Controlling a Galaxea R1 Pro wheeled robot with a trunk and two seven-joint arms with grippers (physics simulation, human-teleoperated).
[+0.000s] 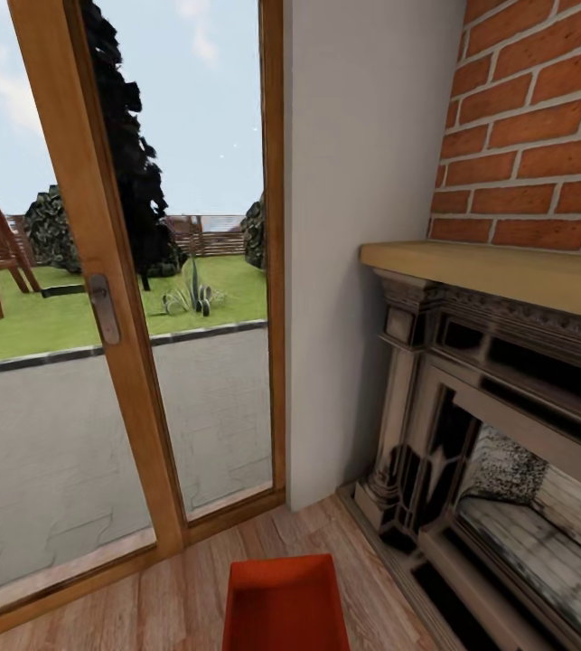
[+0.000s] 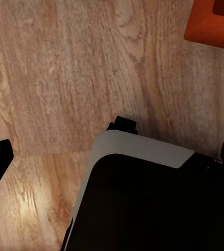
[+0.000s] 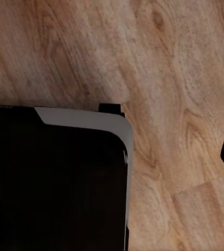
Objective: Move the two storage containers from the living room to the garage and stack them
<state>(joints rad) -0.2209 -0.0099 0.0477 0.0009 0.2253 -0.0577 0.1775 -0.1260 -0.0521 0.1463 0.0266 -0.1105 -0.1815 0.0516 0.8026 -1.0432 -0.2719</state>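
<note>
Container (image 1: 285, 604) on the plank floor (image 1: 173, 606), between glass door (image 1: 100, 298) and fireplace (image 1: 498, 434). Likely light, stiff, thin-walled: grasp opposite rims. Both grippers are spread.

Light wood plank floor (image 1: 182, 597) carries one orange-red storage container (image 1: 283, 604), near the fireplace base (image 1: 389, 515).

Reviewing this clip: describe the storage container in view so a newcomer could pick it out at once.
Start at the brick fireplace on the right of the head view, then drop to the light wood plank floor in front of the glass door. The storage container sits there at the bottom edge, the only orange-red open box.
</note>
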